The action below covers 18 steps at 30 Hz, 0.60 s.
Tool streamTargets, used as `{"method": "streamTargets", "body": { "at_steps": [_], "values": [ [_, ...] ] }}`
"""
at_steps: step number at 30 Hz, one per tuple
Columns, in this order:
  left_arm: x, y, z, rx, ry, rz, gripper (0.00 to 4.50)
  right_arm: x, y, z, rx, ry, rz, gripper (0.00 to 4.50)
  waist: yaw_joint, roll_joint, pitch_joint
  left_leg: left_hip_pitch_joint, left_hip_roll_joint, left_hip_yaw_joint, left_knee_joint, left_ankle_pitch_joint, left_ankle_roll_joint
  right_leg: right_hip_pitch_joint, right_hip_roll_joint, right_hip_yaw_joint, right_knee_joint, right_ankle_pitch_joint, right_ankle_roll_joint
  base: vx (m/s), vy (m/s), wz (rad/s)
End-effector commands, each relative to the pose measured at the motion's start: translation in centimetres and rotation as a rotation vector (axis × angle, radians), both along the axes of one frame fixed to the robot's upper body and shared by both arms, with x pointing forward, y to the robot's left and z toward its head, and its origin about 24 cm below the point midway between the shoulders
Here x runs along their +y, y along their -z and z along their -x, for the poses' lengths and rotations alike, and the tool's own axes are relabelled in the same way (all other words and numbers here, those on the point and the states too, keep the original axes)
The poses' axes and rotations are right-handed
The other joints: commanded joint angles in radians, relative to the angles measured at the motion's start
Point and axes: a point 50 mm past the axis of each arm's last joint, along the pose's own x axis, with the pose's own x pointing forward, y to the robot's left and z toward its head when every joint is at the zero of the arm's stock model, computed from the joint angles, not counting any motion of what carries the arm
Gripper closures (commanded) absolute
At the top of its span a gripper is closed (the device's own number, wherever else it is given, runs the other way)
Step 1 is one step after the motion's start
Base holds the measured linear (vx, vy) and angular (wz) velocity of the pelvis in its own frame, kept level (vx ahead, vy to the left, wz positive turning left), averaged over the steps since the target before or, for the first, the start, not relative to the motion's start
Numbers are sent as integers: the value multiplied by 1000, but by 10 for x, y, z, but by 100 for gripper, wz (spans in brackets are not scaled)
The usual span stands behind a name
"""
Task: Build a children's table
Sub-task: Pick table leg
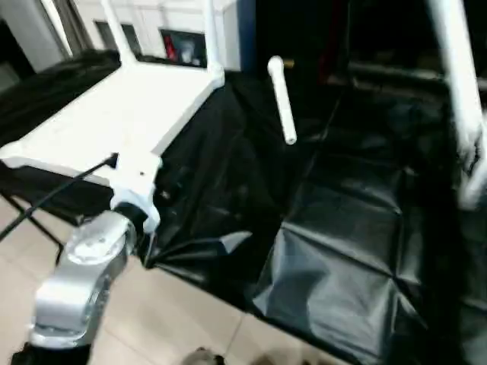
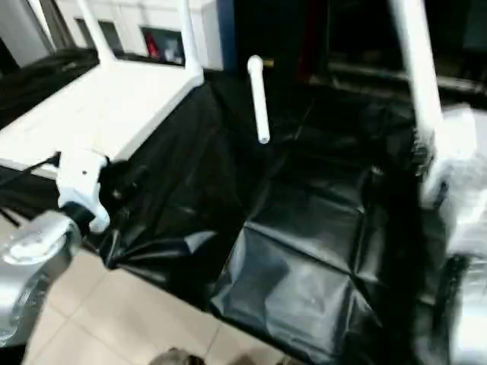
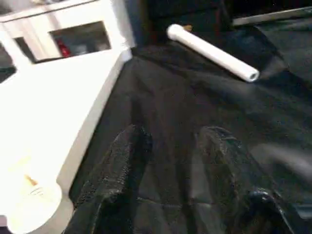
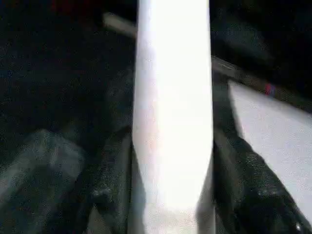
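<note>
A crinkled black sheet (image 1: 335, 228) drapes the work surface above a pale tiled floor (image 1: 175, 319), while behind it a white cabinet (image 1: 163, 30) with glass doors stands against darkness.

A loose white leg (image 1: 282, 99) lies on black sheeting (image 1: 335, 228) beside the tabletop (image 1: 114, 114).

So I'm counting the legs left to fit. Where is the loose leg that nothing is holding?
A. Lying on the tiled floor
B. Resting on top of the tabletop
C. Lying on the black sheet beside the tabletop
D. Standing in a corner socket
C: the loose leg lies flat on the black sheet, apart from the tabletop, while the right gripper holds another leg.
</note>
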Motion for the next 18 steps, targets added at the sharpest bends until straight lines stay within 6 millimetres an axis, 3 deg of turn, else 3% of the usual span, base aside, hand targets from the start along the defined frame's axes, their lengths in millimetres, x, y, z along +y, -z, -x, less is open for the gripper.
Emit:
{"method": "streamTargets", "body": {
  "at_steps": [1, 2, 3, 4, 5, 6, 7, 8, 9, 10, 11, 12, 13, 14, 15, 16, 17, 18],
  "values": [
    [1, -4, 0, -35, -30, 1, 237, 11, -7, 3, -26, 20, -49, 261, -6, -36, -76, 14, 13, -6, -75, -250, 67, 55, -27, 12, -100, -359, -117, 0, 0, 0],
    [0, -3, 1, -38, -41, 5, 237, 22, 0, 11, -26, 23, -112, 261, -10, -42, -70, 14, 3, 3, -72, -277, 87, 54, -42, 22, -116, -455, -92, 0, 0, 0],
    [-1, -2, 2, -37, -43, 7, 237, 26, 3, 14, -23, 20, -134, 261, -3, -38, -73, 18, 3, 5, -66, -276, 99, 52, -62, 33, -123, -505, -79, 0, 0, 0],
    [-2, 1, 3, -32, -58, -3, 237, 41, 15, 29, -9, 24, -212, 261, -3, -51, -74, 6, -4, 4, -45, -241, 130, 60, -99, 55, -141, -606, -44, 0, 0, 0],
    [-2, 2, 3, -31, -61, -8, 237, 43, 18, 31, -5, 29, -228, 261, 9, -52, -69, 0, 0, -13, -13, -202, 157, 55, -156, 87, -167, -733, 1, 0, 0, 0],
    [-1, 3, 3, -30, -67, -16, 237, 45, 21, 34, 1, 38, -246, 261, 12, -54, -68, -3, 2, -21, 3, -188, 162, 52, -182, 101, -179, -797, 14, -22, 80, -6],
    [-1, 4, 3, -32, -73, -15, 237, 49, 22, 38, -7, 46, -275, 261, 7, -47, -64, -22, 15, -58, 34, -186, 157, 62, -237, 123, -193, -896, 8, -22, 80, -6],
    [1, 4, 2, -35, -84, -21, 237, 52, 24, 41, -6, 58, -298, 261, 3, -44, -58, -20, 13, -64, 24, -208, 157, 58, -227, 112, -193, -906, 1, -26, 163, -13],
    [2, 3, 1, -39, -94, -24, 237, 57, 23, 44, -5, 63, -317, 261, -8, -35, -52, 3, 6, -65, -18, -305, 155, 42, -176, 70, -184, -889, -15, -33, 207, -8],
    [4, 3, 1, -37, -106, -19, 237, 61, 22, 46, 3, 58, -325, 261, -20, -30, -50, 19, -1, -58, -39, -385, 155, 33, -141, 42, -173, -863, -19, -33, 207, -8],
    [5, 3, 0, -36, -113, -16, 237, 64, 21, 47, 13, 55, -328, 261, -53, -2, -58, 57, -11, -44, -88, -553, 141, 14, -56, -18, -128, -716, -17, -62, 211, -1],
    [6, 3, 0, -34, -117, -20, 237, 66, 20, 47, 11, 50, -329, 261, -82, -5, -44, 44, -7, -36, -133, -641, 141, 20, -13, -51, -97, -608, -7, -82, 215, 3],
    [9, 3, 0, -42, -150, -26, 237, 72, 14, 49, 14, 45, -335, 261, -83, 39, -61, 45, 0, -13, -217, -690, 160, 52, 35, -106, 105, -217, -41, -82, 215, 3],
    [11, 3, 0, -49, -178, -20, 237, 74, 12, 50, 19, 44, -334, 261, -89, 32, -49, 41, 10, -5, -228, -702, 164, 55, 29, -110, 110, -178, -39, -76, 195, 3],
    [12, 2, 0, -49, -181, -19, 237, 75, 11, 50, 19, 44, -334, 261, -76, 4, -41, 13, 33, -1, -255, -783, 104, 105, -4, -97, 120, -209, -19, -103, 142, -3],
    [20, -2, 3, -70, -260, 26, 237, 76, 8, 49, 14, 47, -342, 261, -57, -62, -73, 20, 19, 28, -189, -656, -1, 115, -87, -10, 49, -461, 18, -103, 142, -3],
    [23, -4, 5, -82, -283, 44, 237, 76, 6, 48, 11, 48, -347, 261, -57, -62, -73, 20, 19, 28, -189, -656, -1, 115, -87, -10, 49, -461, 18, -99, 99, 5],
    [27, -5, 7, -85, -312, 39, 237, 76, 4, 48, 7, 48, -352, 261, -53, -76, -81, -49, -64, -121, 177, -161, 24, 85, -280, 163, -155, -850, 50, -20, 124, -12]
  ]
}}
